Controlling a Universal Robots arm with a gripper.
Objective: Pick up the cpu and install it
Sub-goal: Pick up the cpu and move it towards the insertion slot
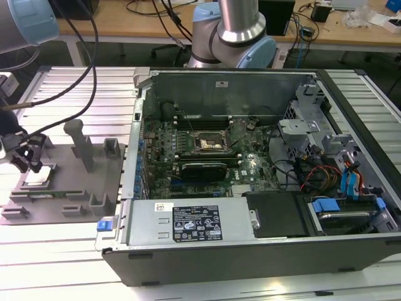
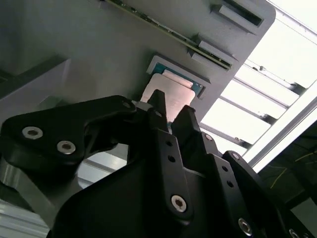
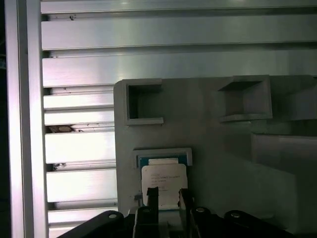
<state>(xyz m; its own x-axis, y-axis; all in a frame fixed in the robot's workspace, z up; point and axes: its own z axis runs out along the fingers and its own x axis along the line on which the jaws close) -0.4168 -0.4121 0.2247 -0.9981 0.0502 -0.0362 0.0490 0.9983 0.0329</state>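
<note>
Silver-grey cpu (image 3: 161,176) sits flat in a pocket of the grey fixture (image 3: 223,148); gripper (image 3: 168,191) hovers close over it, fingers (image 3: 152,199) slightly parted, holding nothing; best centred on the chip, squared to its edges

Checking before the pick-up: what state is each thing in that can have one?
cpu: flat in its pocket on the grey fixture, not gripped.
Claw: open, narrow gap, tips just over the cpu.
Computer case: side open, board exposed.
Socket: looks empty.
</note>
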